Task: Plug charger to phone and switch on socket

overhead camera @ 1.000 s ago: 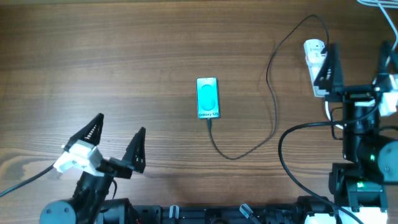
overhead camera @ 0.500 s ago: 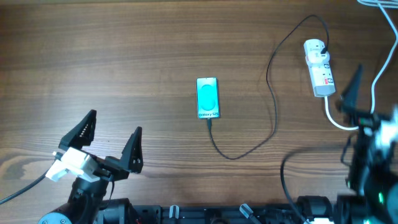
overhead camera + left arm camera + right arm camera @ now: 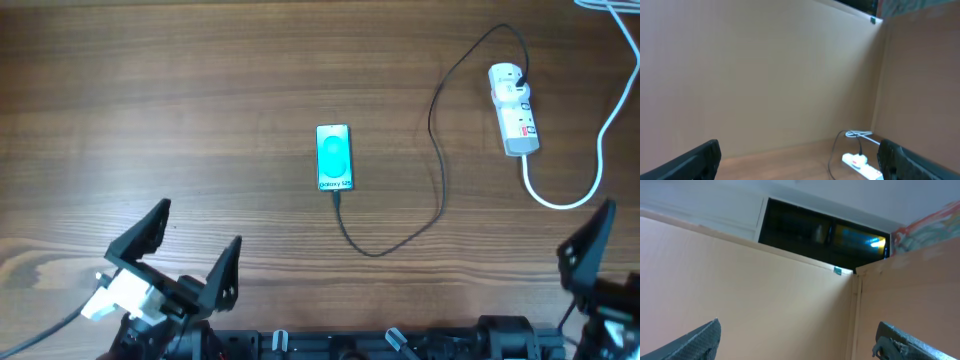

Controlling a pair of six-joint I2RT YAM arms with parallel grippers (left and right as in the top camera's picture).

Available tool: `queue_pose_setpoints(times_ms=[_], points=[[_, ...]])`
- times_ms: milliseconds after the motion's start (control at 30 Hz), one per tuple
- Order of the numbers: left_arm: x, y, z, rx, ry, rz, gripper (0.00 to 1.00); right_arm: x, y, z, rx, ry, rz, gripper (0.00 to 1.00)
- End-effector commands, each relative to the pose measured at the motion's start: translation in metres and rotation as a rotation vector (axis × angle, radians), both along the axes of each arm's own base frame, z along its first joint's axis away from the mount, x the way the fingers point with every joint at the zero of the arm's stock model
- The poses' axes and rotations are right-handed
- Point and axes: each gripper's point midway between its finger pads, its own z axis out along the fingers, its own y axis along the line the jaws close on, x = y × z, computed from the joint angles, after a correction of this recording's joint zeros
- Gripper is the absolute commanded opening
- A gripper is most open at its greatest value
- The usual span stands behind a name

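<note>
The phone (image 3: 334, 156) lies flat mid-table, cyan screen up, with the charger cable (image 3: 440, 190) running from its near short edge in a loop to a black plug in the white socket strip (image 3: 513, 122) at the far right. The strip also shows in the left wrist view (image 3: 860, 166). My left gripper (image 3: 190, 255) is open and empty at the near left edge, far from the phone. My right gripper (image 3: 600, 240) is at the near right corner, only one finger in the overhead view; its wrist view shows the jaws (image 3: 800, 340) wide apart and empty, facing a wall.
The strip's thick white cord (image 3: 590, 180) curves from its near end up along the right edge. Beige walls stand behind the table (image 3: 790, 75), with a dark opening above them in the right wrist view (image 3: 825, 237).
My right arm has drawn back from the socket strip to the near right corner. My left gripper has pulled slightly nearer the front edge. Phone, cable and strip have not moved.
</note>
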Motion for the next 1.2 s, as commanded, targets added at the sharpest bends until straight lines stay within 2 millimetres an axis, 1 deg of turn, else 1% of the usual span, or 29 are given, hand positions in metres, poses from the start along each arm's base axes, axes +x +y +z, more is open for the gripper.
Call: queue_pose_setpoints(times_ms=[0, 67, 133, 267, 300, 400, 500, 600, 700, 767, 833, 867, 967, 1000, 1067, 1100, 1167], points=[[-0.004, -0.005, -0.003, 0.019, 0.002, -0.026, 1.00, -0.025, 0.002, 0.003, 0.036, -0.053, 0.038, 1.00], [-0.003, -0.006, -0.009, 0.019, 0.029, -0.033, 1.00, -0.026, 0.003, 0.003, 0.034, -0.050, 0.049, 1.00], [0.005, 0.000, -0.022, 0.009, 0.081, 0.000, 1.00, -0.024, 0.003, 0.002, 0.036, -0.043, 0.051, 1.00], [0.031, 0.023, -0.064, -0.020, 0.219, 0.145, 1.00, -0.022, 0.003, -0.001, 0.054, -0.031, 0.064, 1.00], [0.038, 0.028, -0.077, -0.023, 0.256, 0.175, 1.00, -0.022, 0.003, -0.001, 0.054, -0.031, 0.062, 0.99], [0.050, 0.028, -0.106, -0.020, 0.318, 0.178, 1.00, -0.020, 0.002, -0.004, 0.058, -0.019, 0.056, 1.00], [0.059, 0.029, -0.130, -0.016, 0.366, 0.182, 1.00, -0.005, 0.002, -0.018, 0.082, 0.036, 0.070, 1.00], [0.065, 0.029, -0.148, -0.013, 0.394, 0.183, 1.00, 0.022, 0.004, -0.048, 0.123, 0.153, 0.106, 1.00], [0.071, 0.032, -0.157, -0.014, 0.396, 0.202, 1.00, 0.048, 0.010, -0.080, 0.227, 0.258, 0.201, 1.00], [0.075, 0.036, -0.163, -0.017, 0.399, 0.228, 1.00, 0.063, 0.011, -0.103, 0.334, 0.306, 0.250, 1.00], [0.076, 0.037, -0.165, -0.017, 0.403, 0.235, 1.00, 0.074, 0.010, -0.121, 0.405, 0.330, 0.277, 1.00], [0.076, 0.037, -0.165, -0.018, 0.403, 0.235, 1.00, 0.078, 0.010, -0.128, 0.408, 0.342, 0.273, 1.00], [0.075, 0.037, -0.167, -0.017, 0.411, 0.235, 1.00, 0.088, 0.000, -0.153, 0.440, 0.391, 0.211, 1.00], [0.075, 0.037, -0.167, -0.017, 0.411, 0.235, 1.00, 0.089, -0.004, -0.158, 0.455, 0.396, 0.188, 1.00], [0.075, 0.037, -0.167, -0.017, 0.411, 0.235, 1.00, 0.089, -0.008, -0.158, 0.488, 0.381, 0.181, 1.00], [0.075, 0.037, -0.168, -0.016, 0.414, 0.235, 1.00, 0.090, -0.013, -0.159, 0.543, 0.368, 0.168, 1.00], [0.075, 0.037, -0.172, -0.014, 0.432, 0.235, 1.00, 0.096, -0.019, -0.170, 0.606, 0.394, 0.145, 1.00]])
